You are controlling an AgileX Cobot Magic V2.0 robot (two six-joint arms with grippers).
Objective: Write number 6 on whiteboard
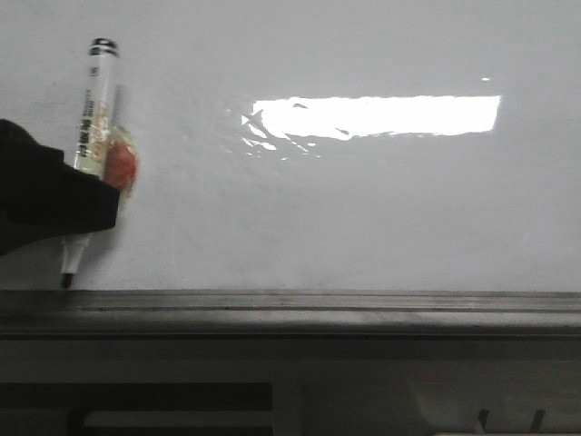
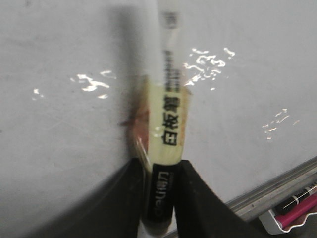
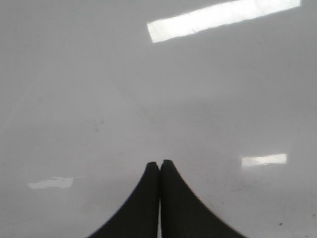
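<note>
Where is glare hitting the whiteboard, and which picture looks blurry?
Front view: a bright rectangular reflection glares on the whiteboard, ragged at its left end. Left wrist view: scattered speckles of glare, and the marker in the left gripper is blurred toward its far end, with a dark shadow beside it. Right wrist view: a slanted bar of glare; the shut right gripper looks sharp.

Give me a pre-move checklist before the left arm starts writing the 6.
1. Marker gripped by left gripper: ok, fingers clamp the barrel.
2. Cap off, tip exposed: ok, dark tip points down near the rail.
3. Tip touching the whiteboard: cannot tell.
4. Writing area free of marks: ok, no 6 visible in the front view.
5. Room for the digit: not ok, tip sits at the board's lower edge, just above the rail.
6. Right gripper out of the way: ok, shut, holding nothing.
</note>
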